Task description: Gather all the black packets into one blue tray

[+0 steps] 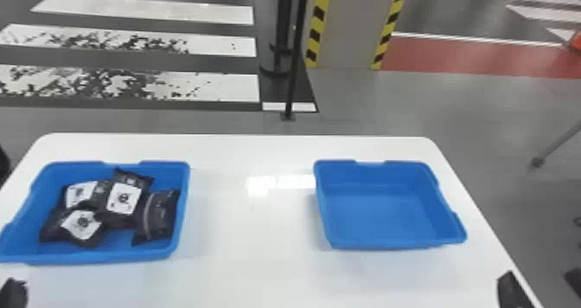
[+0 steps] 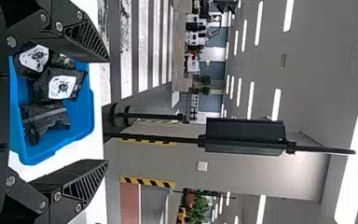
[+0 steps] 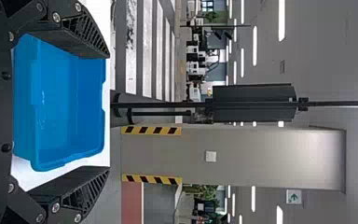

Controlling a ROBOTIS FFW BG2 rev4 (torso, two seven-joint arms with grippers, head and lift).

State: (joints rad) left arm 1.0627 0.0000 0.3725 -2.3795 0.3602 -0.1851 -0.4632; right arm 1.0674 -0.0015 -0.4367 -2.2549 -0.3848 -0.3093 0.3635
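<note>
table: packets apparently beyond left gripper

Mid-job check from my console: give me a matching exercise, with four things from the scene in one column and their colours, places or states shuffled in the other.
1. Black packets
2. Right-side tray
3. Table
4. Left tool

A. White, under both trays
B. Open, its fingers apart
C. Bunched together inside the left-side tray
D. Blue, holding no packets

Right pairs: 1-C, 2-D, 3-A, 4-B
</note>
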